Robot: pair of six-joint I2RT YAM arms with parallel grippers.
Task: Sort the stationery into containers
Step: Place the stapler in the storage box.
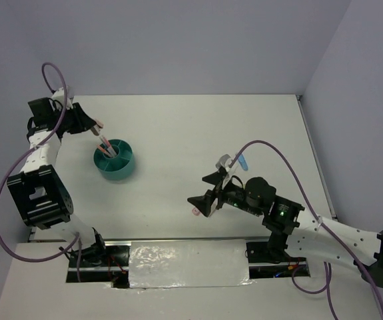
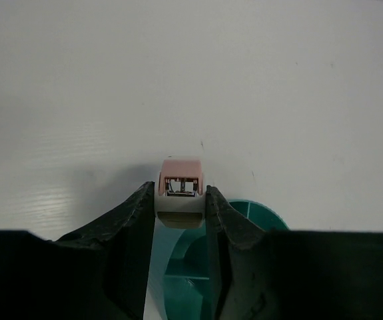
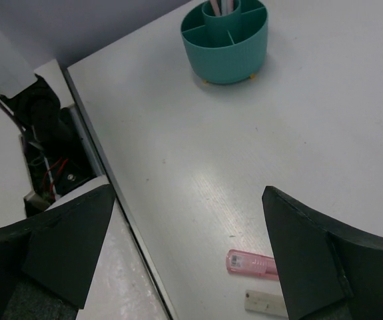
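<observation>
The left gripper (image 2: pixel 181 202) is clamped on a small pink-capped piece (image 2: pixel 181 179), pinching it across its narrow width. Its pink end pokes out past the fingertips, so its long axis runs along the fingers. It hangs in the air over the white table (image 1: pixel 244 127), at the far-left side of the teal organiser (image 1: pixel 115 161), whose rim and inner dividers show just beneath the fingers in the left wrist view. Three pens (image 1: pixel 104 148) already stand in the organiser's middle compartment, leaning toward the far left. The left arm reaches up along the table's left edge, its wrist bent so the fingers point right toward the organiser. Well apart from it, near the table's front edge, the right gripper (image 3: pixel 188 193) hovers with its fingers spread wide and nothing between them. Below it a pink eraser (image 3: pixel 250 263) lies flat, its long axis nearly crosswise in the right wrist view and its right end hidden behind the right finger. A pale piece (image 3: pixel 263 301) lies just beside it, roughly parallel and also partly hidden. In the overhead view a grey piece (image 1: pixel 225 161) and a blue piece (image 1: pixel 244 162) sit close together on the far side of the right wrist, too small to tell which way they point. The right arm stretches in from the near right corner, forearm low, fingers aimed left. A crinkled silver strip (image 1: pixel 188 264) lies along the front edge between the two bases.
</observation>
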